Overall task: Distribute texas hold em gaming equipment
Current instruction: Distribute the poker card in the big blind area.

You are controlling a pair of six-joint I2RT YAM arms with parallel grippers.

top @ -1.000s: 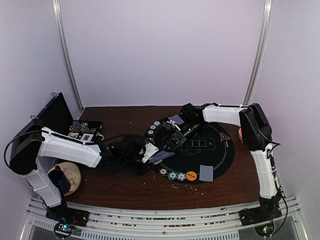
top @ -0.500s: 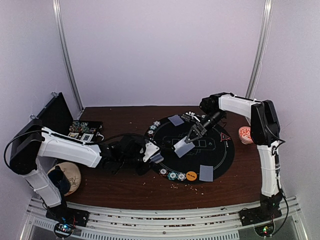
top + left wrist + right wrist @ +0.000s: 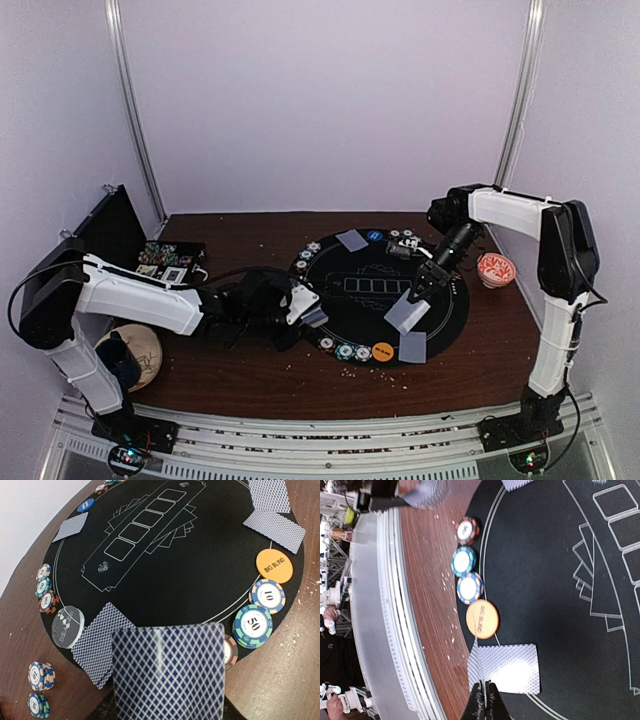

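My left gripper (image 3: 303, 308) is shut on a stack of grey-blue-backed playing cards (image 3: 167, 672) at the near left rim of the black mat (image 3: 440, 305). The stack hides its fingers. My right gripper (image 3: 484, 696) is shut on a single card (image 3: 476, 662), seen edge-on and hanging (image 3: 405, 315) just above another card (image 3: 512, 669) that lies face down on the mat's near right. The orange disc (image 3: 482, 617) and three striped chips (image 3: 464, 561) lie along the rim beside it. More cards (image 3: 97, 647) (image 3: 352, 240) and a blue disc (image 3: 86, 505) lie around the mat.
A red-and-white bowl (image 3: 496, 268) stands right of the mat. A clear round button (image 3: 67, 625) and chips (image 3: 44, 587) sit on the left rim, with two chip stacks (image 3: 40, 676) on the wood. A chip case (image 3: 170, 260) is at the back left, and a wooden dish (image 3: 140, 352) at the near left.
The right arm drew one card from the stack in the left gripper and carried it right across the mat to above the near-right card. The left arm stayed put.
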